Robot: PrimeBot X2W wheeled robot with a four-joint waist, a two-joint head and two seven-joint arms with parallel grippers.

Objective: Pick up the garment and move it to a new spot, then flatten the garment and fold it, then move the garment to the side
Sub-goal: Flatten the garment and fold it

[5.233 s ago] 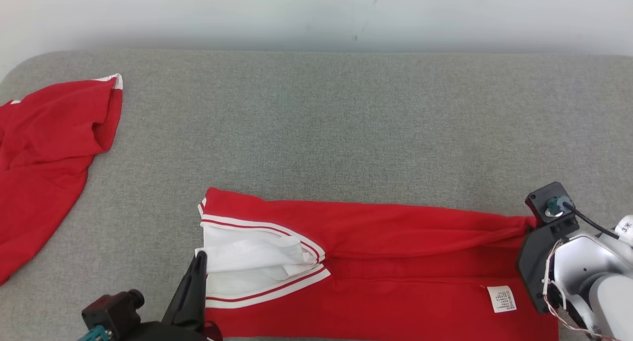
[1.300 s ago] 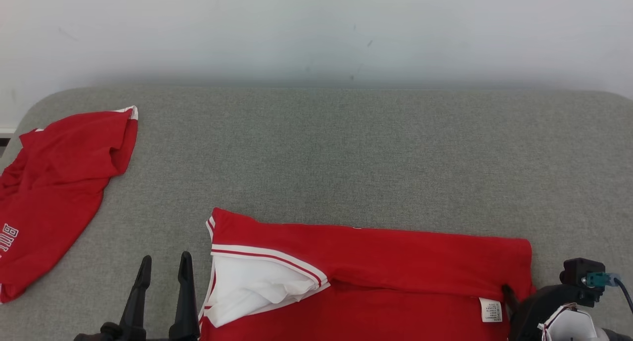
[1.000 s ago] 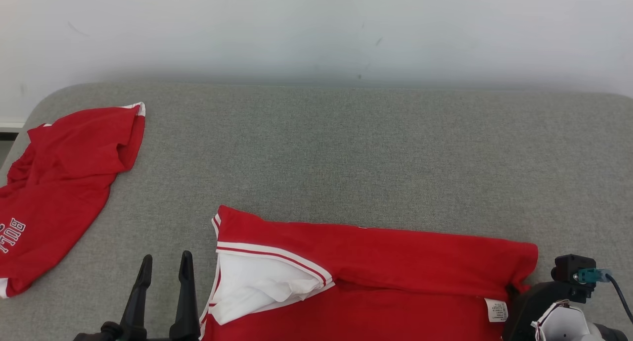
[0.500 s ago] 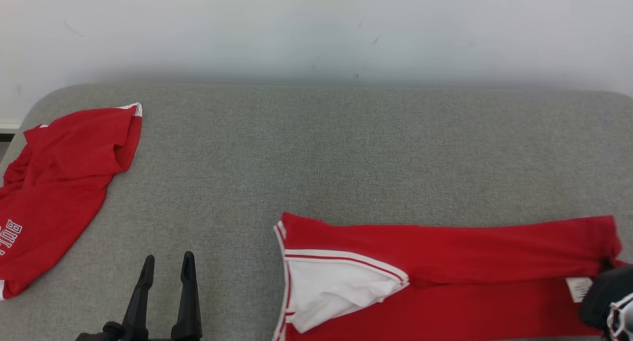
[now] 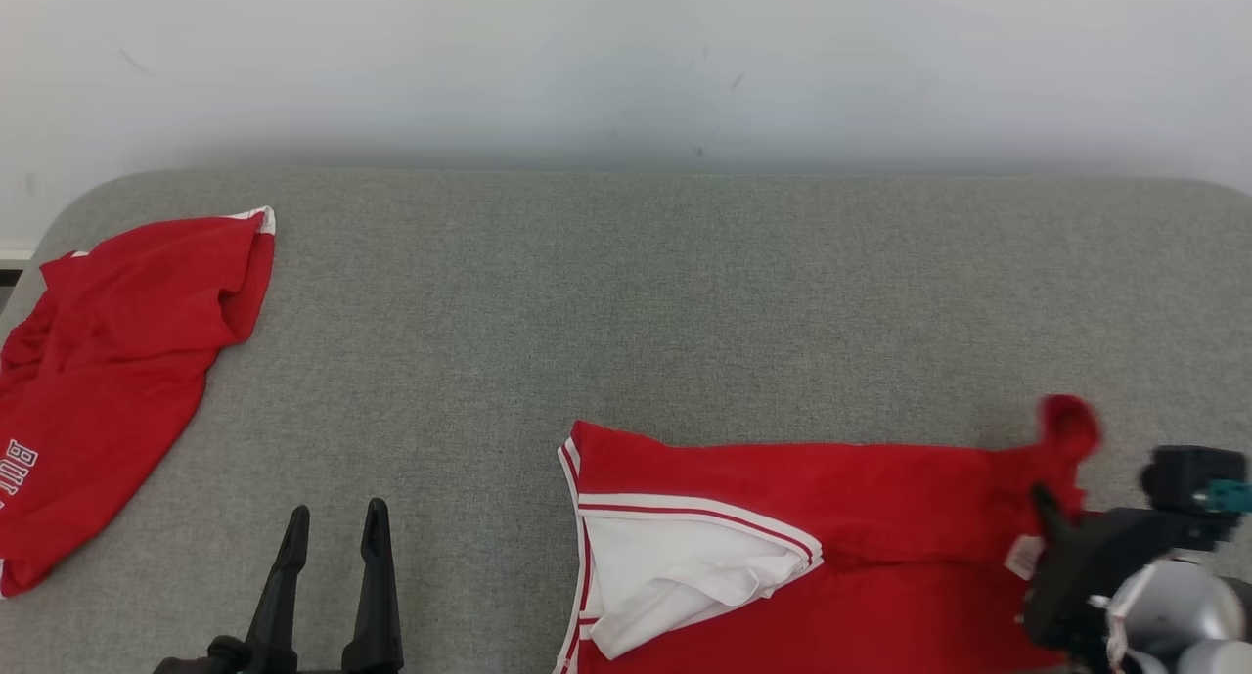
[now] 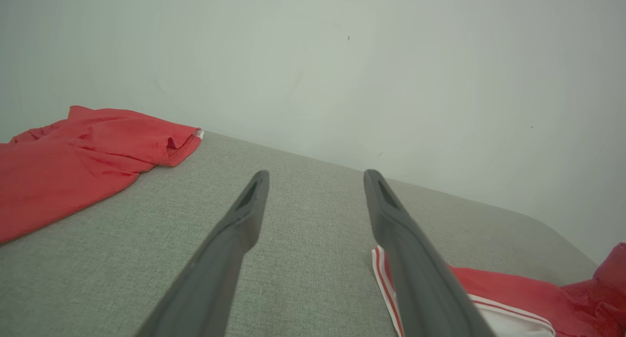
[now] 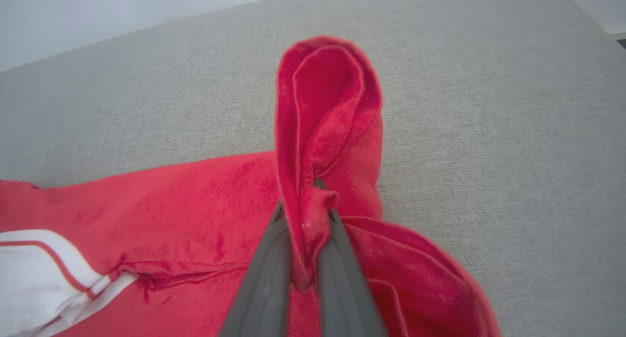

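Currently, the garment (image 5: 831,547) is laid on the near right part of the grey surface (image 5: 636,292), red, with its long axis running left to right. White lining (image 5: 675,566) with red-and-white striped trim is exposed at its left end. The right end is pinched and raised off the surface. A red loop of cloth (image 7: 325,92) is seen standing above the fingers in the right wrist view and is blurred in the head view. A white label (image 5: 1024,557) is seen just beside the pinch.

The right gripper (image 7: 305,214) is clamped on the garment's right edge, fingers pressed together with only a fold of cloth between them. The rest of the garment is spread on the surface, and its near edge is cut off by the head view's frame.

The left gripper (image 5: 335,511) is held at the near left, fingers apart with nothing between them, well apart from the garment and pointed toward the wall (image 5: 626,58).

A second red shirt (image 5: 108,361) is crumpled at the surface's far left edge, with white lettering partly seen.
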